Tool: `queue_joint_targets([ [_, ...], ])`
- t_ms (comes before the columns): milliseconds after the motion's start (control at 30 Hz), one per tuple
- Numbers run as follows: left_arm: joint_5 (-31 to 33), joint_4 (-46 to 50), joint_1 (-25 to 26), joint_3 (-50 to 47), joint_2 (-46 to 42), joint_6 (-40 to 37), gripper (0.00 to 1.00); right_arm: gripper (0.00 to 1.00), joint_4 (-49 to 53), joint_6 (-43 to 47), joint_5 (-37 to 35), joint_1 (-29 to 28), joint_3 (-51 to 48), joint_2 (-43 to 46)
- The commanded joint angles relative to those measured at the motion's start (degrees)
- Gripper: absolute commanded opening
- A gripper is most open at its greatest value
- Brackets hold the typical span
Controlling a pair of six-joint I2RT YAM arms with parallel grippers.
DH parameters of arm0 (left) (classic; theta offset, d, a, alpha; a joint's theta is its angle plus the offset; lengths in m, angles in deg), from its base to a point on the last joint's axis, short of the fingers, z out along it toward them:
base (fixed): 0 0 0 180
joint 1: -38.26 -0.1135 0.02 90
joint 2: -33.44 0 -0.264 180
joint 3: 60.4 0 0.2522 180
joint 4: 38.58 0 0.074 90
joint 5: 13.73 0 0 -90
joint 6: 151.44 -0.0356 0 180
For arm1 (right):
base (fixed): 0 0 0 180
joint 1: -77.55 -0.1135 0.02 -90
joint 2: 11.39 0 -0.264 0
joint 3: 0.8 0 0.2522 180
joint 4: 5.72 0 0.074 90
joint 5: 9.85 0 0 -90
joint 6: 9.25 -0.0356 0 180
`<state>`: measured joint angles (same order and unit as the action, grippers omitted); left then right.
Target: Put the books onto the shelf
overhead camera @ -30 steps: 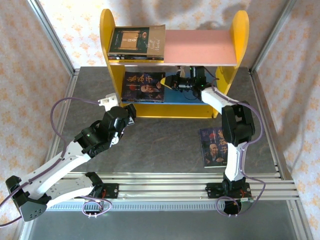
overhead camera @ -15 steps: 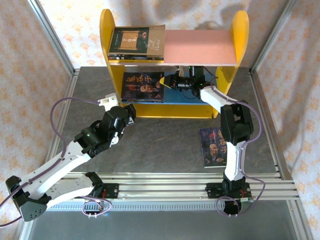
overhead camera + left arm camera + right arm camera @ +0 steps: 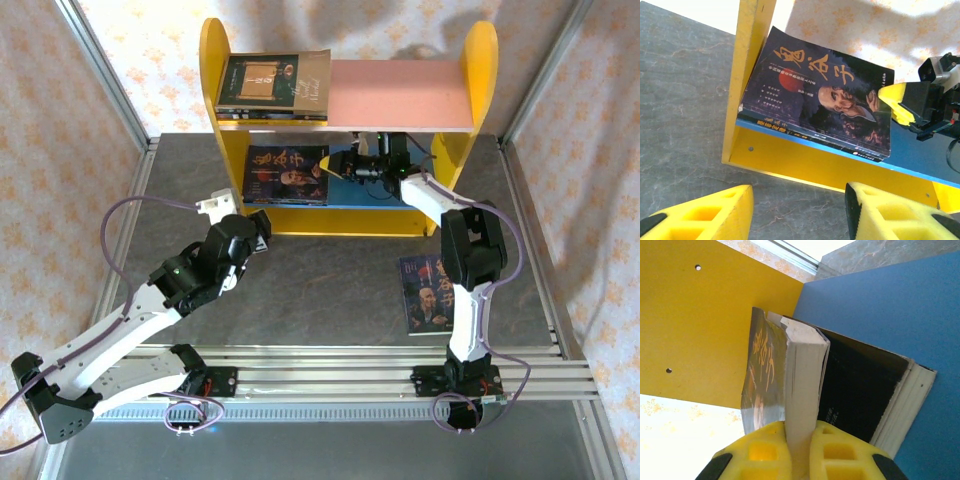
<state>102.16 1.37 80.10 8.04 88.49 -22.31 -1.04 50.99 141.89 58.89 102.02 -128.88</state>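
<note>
Lab cell: aluminium rails (image 3: 330, 380), cloth backdrop (image 3: 60, 100).

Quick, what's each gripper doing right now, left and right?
Left gripper: open, holding nothing.
Right gripper: closed on the edge of the bearded-man book.

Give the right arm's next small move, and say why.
Probably open the right gripper to release: its fingers pinch the edge of the bearded-man book, which already lies on another book on the blue lower board, against the yellow side panel.
</note>
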Motion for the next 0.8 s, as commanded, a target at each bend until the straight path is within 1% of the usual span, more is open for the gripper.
queue_joint_targets([
  [0, 0.9, 1.3, -0.5, -0.7, -1.4, 0.7, 0.51, 0.10, -2.1, 0.6, 0.4, -1.2, -1.3, 2.7],
  [300, 1.2, 1.6, -0.5, -1.2, -2.4, 0.9, 0.52, 0.11, -2.2, -0.1, 0.8, -1.4, 0.1, 2.0],
  [400, 1.1, 1.7, -0.5, -1.1, -2.4, 0.9, 0.51, 0.16, -1.8, 0.1, 0.7, -1.5, 0.5, 1.9],
  [533, 2.2, 3.3, -0.5, -0.5, -2.6, 0.6, 0.51, 0.32, 0.1, 0.8, -0.3, -1.5, 1.4, 2.1],
  [600, 3.6, 4.9, -0.5, -0.2, -3.0, 0.7, 0.52, 0.35, 1.1, 1.2, -0.9, -1.3, 1.7, 2.3],
  [767, 6.7, 10.1, -0.9, 0.2, -3.5, 1.9, 0.53, 0.41, 3.2, 1.9, -3.0, 0.2, 0.9, 4.4],
])
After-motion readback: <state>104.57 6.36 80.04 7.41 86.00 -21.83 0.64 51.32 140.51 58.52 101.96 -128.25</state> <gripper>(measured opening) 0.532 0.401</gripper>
